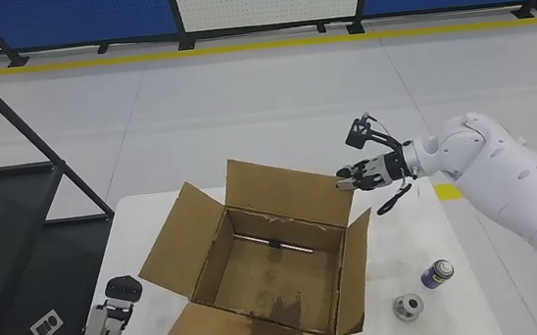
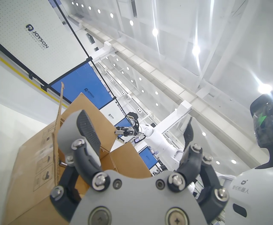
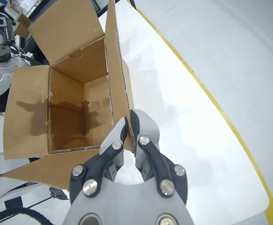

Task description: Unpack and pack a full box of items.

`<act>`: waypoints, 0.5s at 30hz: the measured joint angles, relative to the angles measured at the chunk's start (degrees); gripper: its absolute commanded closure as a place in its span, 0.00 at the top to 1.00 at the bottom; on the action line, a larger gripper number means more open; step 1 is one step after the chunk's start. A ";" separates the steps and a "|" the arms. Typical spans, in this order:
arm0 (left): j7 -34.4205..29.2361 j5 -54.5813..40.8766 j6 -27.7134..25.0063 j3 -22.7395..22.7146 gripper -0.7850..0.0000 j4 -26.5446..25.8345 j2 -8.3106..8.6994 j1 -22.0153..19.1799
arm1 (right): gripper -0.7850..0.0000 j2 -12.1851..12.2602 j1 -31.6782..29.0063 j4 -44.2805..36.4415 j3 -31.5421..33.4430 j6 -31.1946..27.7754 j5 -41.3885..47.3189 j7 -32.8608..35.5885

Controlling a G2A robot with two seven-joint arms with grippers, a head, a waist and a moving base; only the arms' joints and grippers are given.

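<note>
Right hand (image 3: 128, 121) pinches the far flap (image 3: 118, 74) of the box (image 3: 70, 70) (at a corner); left hand (image 2: 136, 123) gapes wide

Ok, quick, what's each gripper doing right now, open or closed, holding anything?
Left gripper: jaws open, holding nothing.
Right gripper: jaws closed on a flap of the cardboard box.

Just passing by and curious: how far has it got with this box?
Unpacking looks nearly done: the box is empty but for a thin rod, with a bottle and a small metal can on the table beside it. In hand: the right end effector pinches a flap. That rod and repacking are left.
</note>
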 measured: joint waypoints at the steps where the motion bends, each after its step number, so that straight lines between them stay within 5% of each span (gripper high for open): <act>1: -0.03 0.05 0.04 0.06 1.00 0.08 -0.01 -0.06 | 0.00 0.13 0.24 -0.03 -0.73 -0.61 0.35 -0.61; 15: -0.67 -0.29 0.82 0.70 1.00 0.98 -0.06 -1.38 | 0.00 2.65 1.25 -4.87 -1.43 -1.62 2.17 -1.63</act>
